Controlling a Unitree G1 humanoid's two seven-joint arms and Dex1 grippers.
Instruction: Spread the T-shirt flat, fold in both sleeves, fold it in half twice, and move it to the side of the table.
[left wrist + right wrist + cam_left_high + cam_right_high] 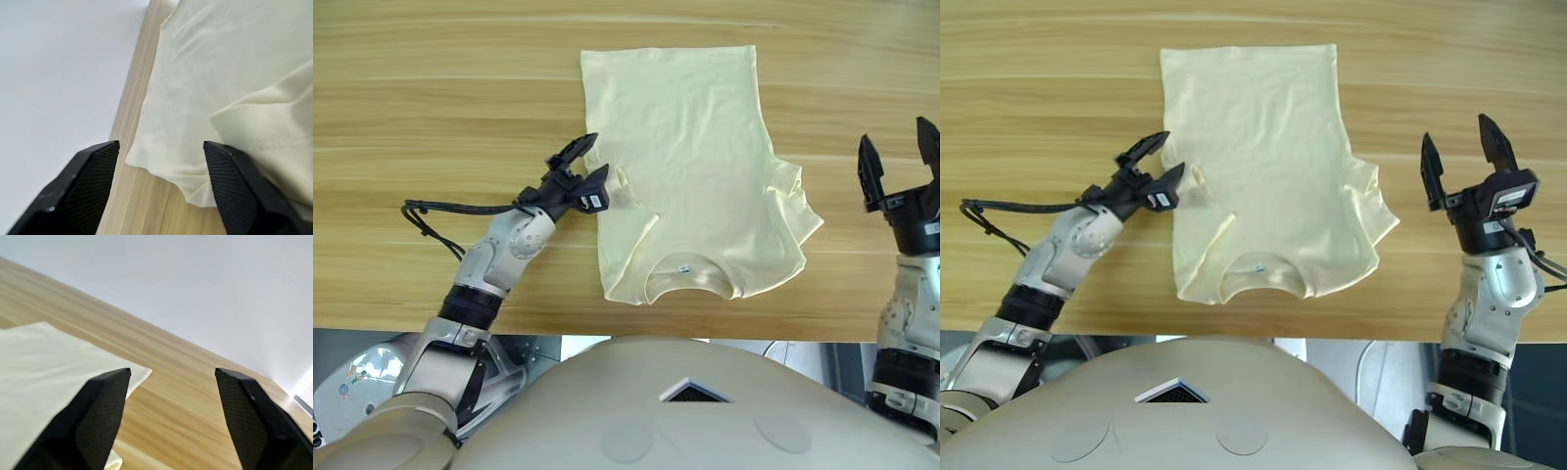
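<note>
The pale yellow T-shirt lies on the wooden counter, collar nearest the robot and hem at the far side. Its left sleeve is folded inward; the right sleeve juts out, rumpled. The left gripper, fingers apart, sits at the shirt's left edge. The right gripper, also spread wide, stands apart to the shirt's right. A black cable loops beside the left arm.

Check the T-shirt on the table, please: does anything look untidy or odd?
The T-shirt lies mostly flat, but the right-side sleeve is bunched and wrinkled, and the left-side sleeve is creased over the body, with small raised folds. Nothing looks torn or spilled.
</note>
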